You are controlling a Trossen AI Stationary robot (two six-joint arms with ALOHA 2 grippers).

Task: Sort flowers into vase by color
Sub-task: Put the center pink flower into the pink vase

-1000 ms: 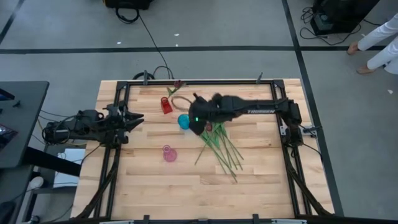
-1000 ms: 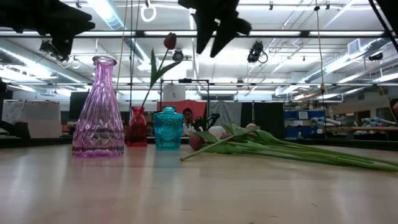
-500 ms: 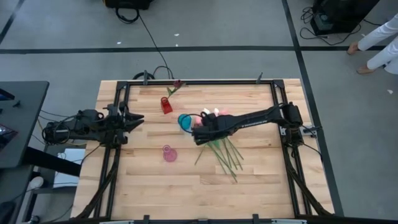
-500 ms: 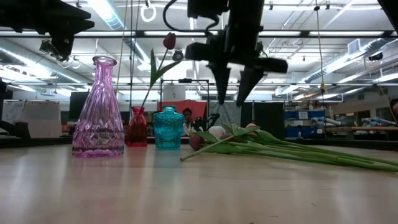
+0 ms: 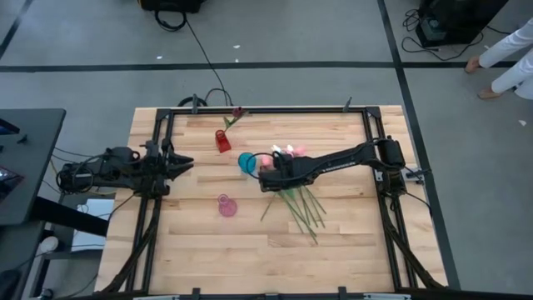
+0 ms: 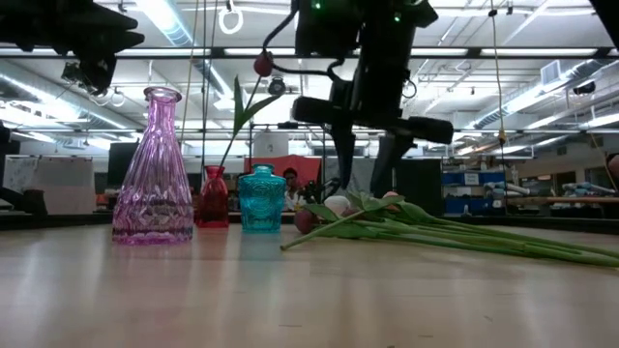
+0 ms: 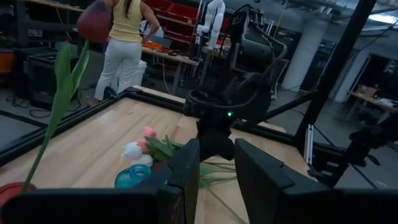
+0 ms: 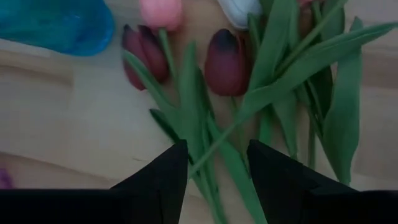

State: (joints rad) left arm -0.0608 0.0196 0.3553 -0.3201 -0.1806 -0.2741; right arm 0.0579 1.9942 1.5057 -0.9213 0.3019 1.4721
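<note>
The flowers [image 5: 296, 198] lie in a pile on the table, stems toward the near right and blooms [image 5: 280, 153] beside a teal vase [image 5: 247, 162]. One dark red tulip [image 6: 263, 65] stands in a red vase [image 5: 222, 142]. A pink vase [image 5: 226, 206] stands nearer. My right gripper [image 8: 214, 171] is open and low over the pile, its fingers on either side of a green stem [image 8: 214, 140] just behind two dark red blooms [image 8: 227, 62]. My left gripper [image 5: 180, 164] is open and empty at the table's left.
In the low view the pink vase [image 6: 155, 169], the red vase [image 6: 214, 210] and the teal vase [image 6: 262, 198] stand in a row left of the flowers [image 6: 435, 237]. A black frame [image 5: 250, 109] borders the table. People stand in the room beyond.
My right gripper has come down from high above the table onto the blooms' end of the flower pile, moving a little toward the near edge. Its fingers have closed a little but are still partly open. The flowers and vases have not moved.
</note>
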